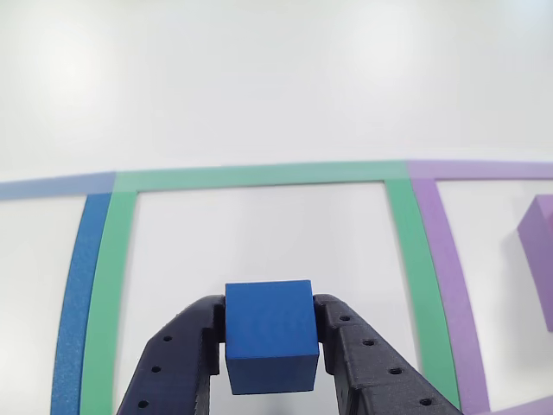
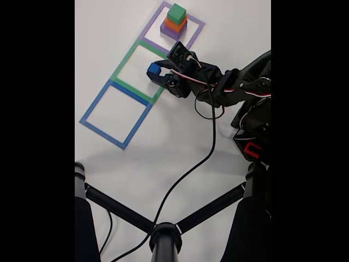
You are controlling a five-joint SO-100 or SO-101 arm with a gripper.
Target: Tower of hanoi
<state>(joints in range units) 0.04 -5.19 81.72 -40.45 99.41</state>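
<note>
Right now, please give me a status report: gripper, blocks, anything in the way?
Gripper shut on blue cube, above green tape square. Green block, orange block, purple block stacked in purple tape square. Nothing in the way seen.

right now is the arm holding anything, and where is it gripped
Yes. The gripper holds the small blue cube, its two fingers pressed against the cube's left and right side faces in the other view, above the green tape square.

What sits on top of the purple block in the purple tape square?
On the purple block sits the orange block, with the green block topmost. Its covered top face cannot be seen.
</note>
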